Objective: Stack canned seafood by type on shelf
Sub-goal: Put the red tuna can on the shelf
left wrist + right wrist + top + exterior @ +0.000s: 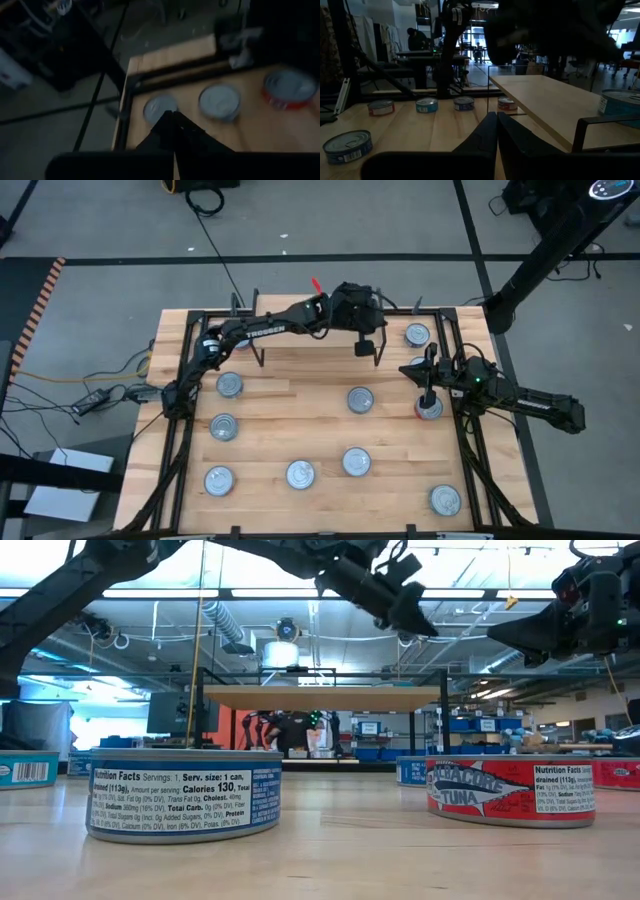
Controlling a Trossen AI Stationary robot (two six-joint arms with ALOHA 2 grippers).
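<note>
My left arm [270,320] reaches across the back of the desk [300,430]. Its jaws are closed on nothing, up above the shelf [320,697]. My right arm [530,402] comes in from the right. Its jaws are pressed together and empty, over a red tin [430,408] near the desk's right edge. I cannot tell if they touch its lid.

Every tin stands upright, silver lid up, so its short axis is vertical. The shelf's plank runs lengthwise along the back edge, left to right.

From above I count eleven lids. One tin [417,334] seems to sit just right of the shelf, and the other ten are spread over the desk. One of them [240,340] is mostly hidden under my left arm.

From above the side labels do not show, so I cannot sort the tins by colour there. At desk height I see a blue tin [185,795] and a red tuna tin [510,790] up close. A teal tin [28,770] is cut off at the edge.
</note>
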